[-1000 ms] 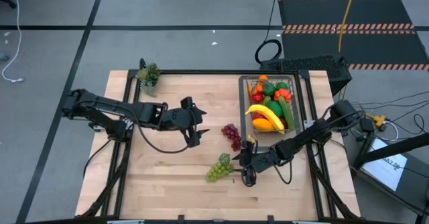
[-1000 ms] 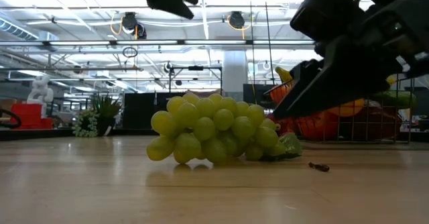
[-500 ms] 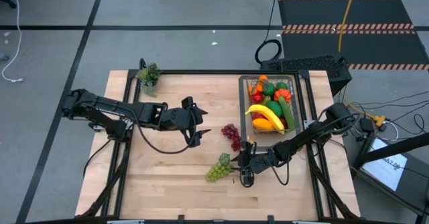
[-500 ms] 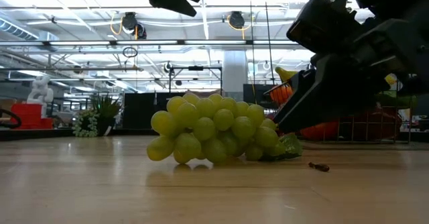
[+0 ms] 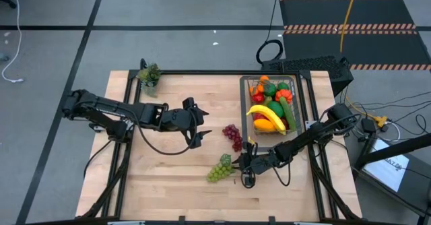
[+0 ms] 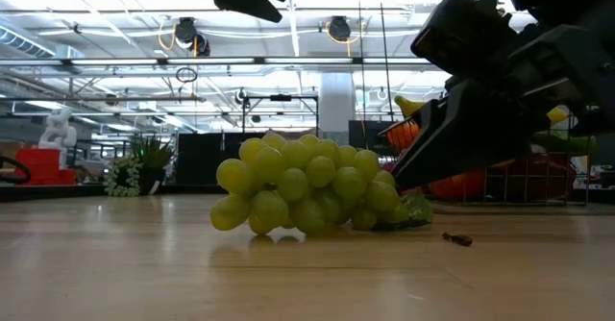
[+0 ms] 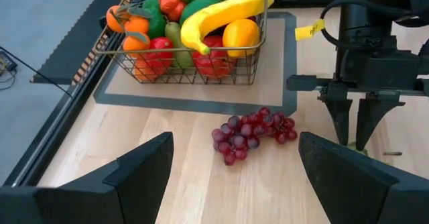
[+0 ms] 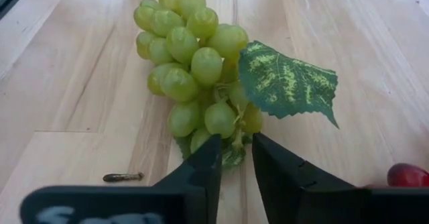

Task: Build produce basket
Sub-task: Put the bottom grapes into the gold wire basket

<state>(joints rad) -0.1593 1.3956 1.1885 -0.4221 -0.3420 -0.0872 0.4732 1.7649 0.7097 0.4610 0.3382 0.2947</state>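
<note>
A bunch of green grapes (image 5: 219, 169) with one leaf (image 8: 288, 80) lies on the wooden table, near the front. My right gripper (image 8: 234, 153) is low at its leaf end, not yet shut on it. A bunch of purple grapes (image 5: 233, 136) lies on the table between the two arms. The wire basket (image 5: 271, 107) stands at the far right, filled with a banana, oranges, apples and green produce. My left gripper (image 7: 234, 184) hangs open above the table's middle, left of the purple grapes (image 7: 251, 133), holding nothing. My right gripper has the green bunch's stem end (image 8: 233, 150), just below the leaf, between its two parted fingertips (image 8: 211, 153). The fingers slant down from the table's right side. The bunch (image 6: 303, 186) lies on the table, not lifted.
A small potted plant (image 5: 149, 75) stands at the far left corner. A short brown bit (image 8: 123, 177) lies on the wood beside the green bunch. Bare wood stretches along the table's left and near sides.
My right gripper's fingers have drawn together around the green bunch's stem end. The bunch has stayed where it lay.
</note>
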